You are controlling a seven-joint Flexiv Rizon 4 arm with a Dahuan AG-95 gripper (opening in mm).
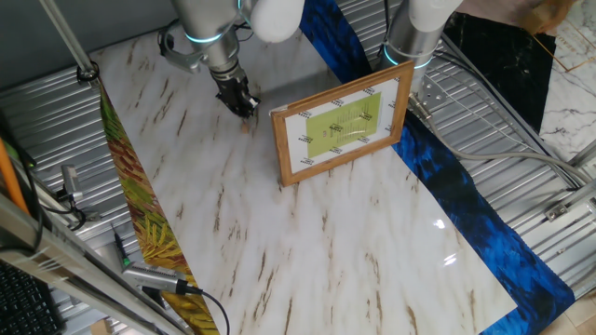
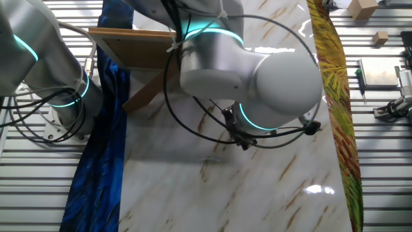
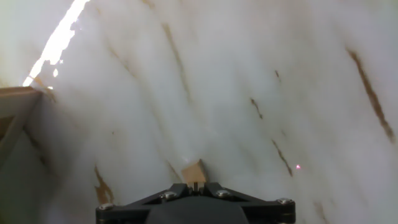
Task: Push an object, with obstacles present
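The object, a tiny wood-coloured nub (image 3: 194,170), lies on the white marble tabletop right against the tip of my gripper (image 3: 194,185). The jaws stand together with only a thin slit between them and hold nothing. In one fixed view the gripper (image 1: 245,106) points down at the table, with the nub (image 1: 246,127) just below it. The obstacle, a light-wood picture frame (image 1: 343,124) with a yellow-green picture, stands upright a short way right of the gripper. Its wooden edge (image 3: 15,118) shows at the left of the hand view. In the other fixed view the arm hides the nub.
A blue cloth (image 1: 447,177) borders the marble top on one side and a yellow-green leaf-pattern cloth (image 1: 140,219) on the other. A second arm's base (image 2: 61,96) stands behind the frame's back (image 2: 129,48). A cardboard box (image 2: 364,8) and tools lie off the marble.
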